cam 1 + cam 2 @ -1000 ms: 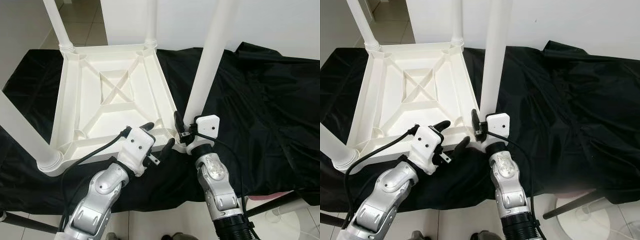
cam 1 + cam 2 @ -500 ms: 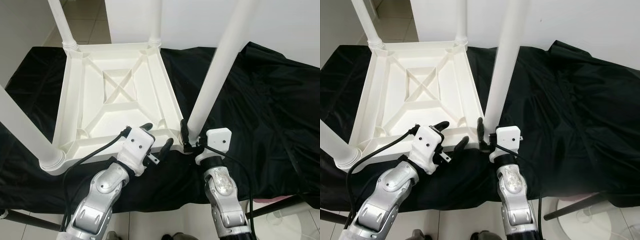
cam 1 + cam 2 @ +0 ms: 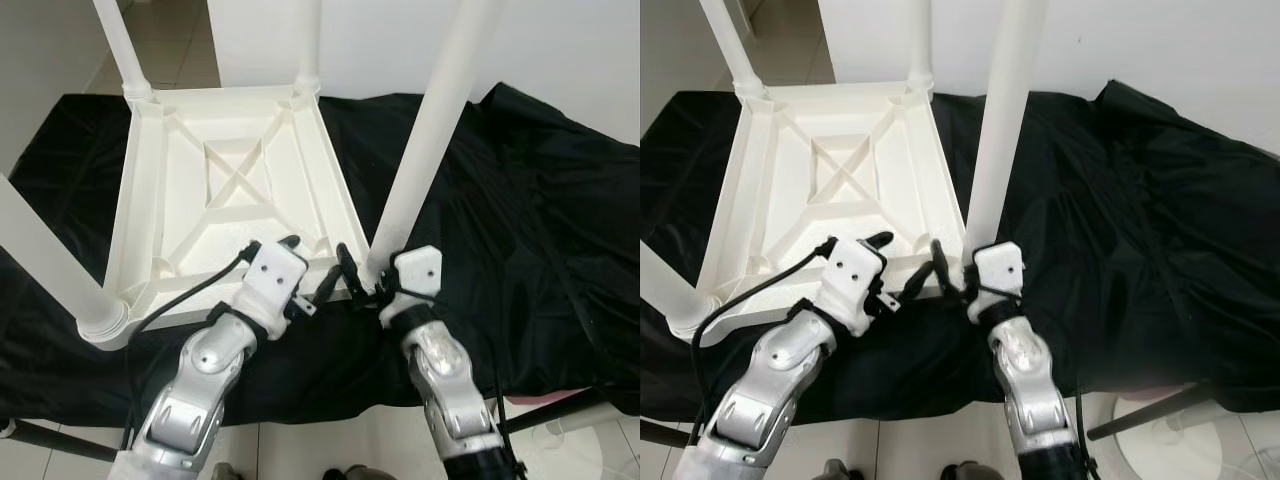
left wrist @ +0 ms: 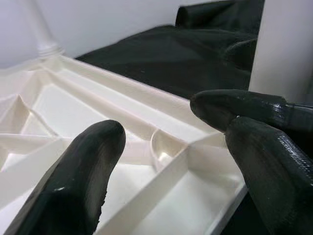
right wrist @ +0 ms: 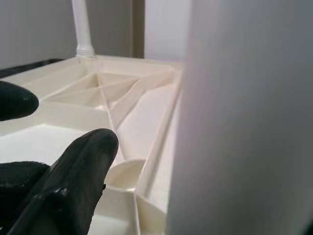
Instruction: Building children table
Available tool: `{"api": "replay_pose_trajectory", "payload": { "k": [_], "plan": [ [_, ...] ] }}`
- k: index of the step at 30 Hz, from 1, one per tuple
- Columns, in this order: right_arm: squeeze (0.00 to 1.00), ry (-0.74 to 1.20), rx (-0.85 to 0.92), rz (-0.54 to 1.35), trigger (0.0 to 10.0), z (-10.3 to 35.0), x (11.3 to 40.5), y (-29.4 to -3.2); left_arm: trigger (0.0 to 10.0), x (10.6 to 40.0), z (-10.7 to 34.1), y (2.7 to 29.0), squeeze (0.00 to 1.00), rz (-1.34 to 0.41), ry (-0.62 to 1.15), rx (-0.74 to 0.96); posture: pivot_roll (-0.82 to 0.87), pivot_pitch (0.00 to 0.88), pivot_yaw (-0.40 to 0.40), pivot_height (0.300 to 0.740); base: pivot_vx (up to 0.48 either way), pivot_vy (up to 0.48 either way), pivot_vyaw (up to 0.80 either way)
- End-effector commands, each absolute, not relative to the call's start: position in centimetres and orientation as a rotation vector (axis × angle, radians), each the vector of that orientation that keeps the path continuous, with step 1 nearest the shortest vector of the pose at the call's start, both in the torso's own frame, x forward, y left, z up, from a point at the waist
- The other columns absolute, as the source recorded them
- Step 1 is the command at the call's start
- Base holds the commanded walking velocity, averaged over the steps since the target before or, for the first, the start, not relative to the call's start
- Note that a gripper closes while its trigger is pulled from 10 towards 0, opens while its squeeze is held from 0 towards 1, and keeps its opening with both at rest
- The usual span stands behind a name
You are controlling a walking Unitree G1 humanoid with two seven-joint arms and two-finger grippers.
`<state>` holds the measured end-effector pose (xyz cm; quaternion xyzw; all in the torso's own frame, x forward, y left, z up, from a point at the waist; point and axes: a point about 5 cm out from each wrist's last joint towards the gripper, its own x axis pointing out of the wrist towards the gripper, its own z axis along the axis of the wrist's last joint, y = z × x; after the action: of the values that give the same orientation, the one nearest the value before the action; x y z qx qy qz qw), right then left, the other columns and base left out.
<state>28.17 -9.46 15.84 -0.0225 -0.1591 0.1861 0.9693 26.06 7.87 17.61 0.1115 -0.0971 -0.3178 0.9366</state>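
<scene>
The white children's table (image 3: 170, 215) lies upside down on a black cloth. Three legs stand up from its corners. A fourth white leg (image 3: 425, 160) leans beside the near right corner, its foot just outside the rim. My right gripper (image 3: 362, 272) is shut on the base of this leg; one black finger (image 5: 83, 166) shows and the other is hidden behind the leg. The round corner socket (image 4: 164, 144) is empty. My left gripper (image 3: 310, 262) is open over that corner, its fingers (image 4: 93, 156) either side of the socket, close to the right gripper.
The black cloth (image 3: 520, 220) drapes over the whole work surface and its near edge. Upright legs rise at the far left (image 3: 120, 50), far middle (image 3: 308, 45) and near left (image 3: 40, 260). A white stand base (image 3: 580, 445) sits on the tiled floor at lower right.
My right gripper has brought the leg's base a little closer to the table corner. My left gripper has moved forward over the corner, nearer the right one. The camera shifted slightly.
</scene>
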Motion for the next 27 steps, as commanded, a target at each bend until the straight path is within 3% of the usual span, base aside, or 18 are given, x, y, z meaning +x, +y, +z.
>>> {"api": "replay_pose_trajectory", "payload": {
  "k": [1,14,20,22,27],
  "plan": [
    [0.0,-0.277,-0.048,0.449,10.0,15.2,27.9,-9.0,10.0,26.4,17.4,8.3,0.0,-0.53,-0.181,0.242,-0.04,0.136,-0.046,0.74,0.0,0.0,0.0],
    [0.0,-0.259,0.001,0.332,10.0,14.6,25.8,-10.3,10.0,27.7,16.7,11.4,0.0,-0.357,-0.158,0.243,-0.04,0.135,-0.049,0.74,0.0,0.0,0.0],
    [0.0,-0.303,-0.023,0.173,10.0,15.1,25.6,-12.1,10.0,27.7,16.8,11.7,0.0,-0.315,-0.168,0.253,-0.05,0.142,-0.038,0.74,0.0,0.0,0.0],
    [0.0,-0.312,-0.043,0.052,10.0,15.1,25.3,-13.9,10.0,27.5,16.6,12.1,0.0,-0.279,-0.173,0.238,-0.05,0.145,-0.033,0.74,0.0,0.0,0.0],
    [0.0,-0.308,-0.038,-0.02,10.0,15.0,24.6,-15.2,10.0,26.9,16.8,12.3,0.0,-0.283,-0.206,0.192,-0.06,0.151,-0.031,0.74,0.0,0.0,0.0]
  ]
}}
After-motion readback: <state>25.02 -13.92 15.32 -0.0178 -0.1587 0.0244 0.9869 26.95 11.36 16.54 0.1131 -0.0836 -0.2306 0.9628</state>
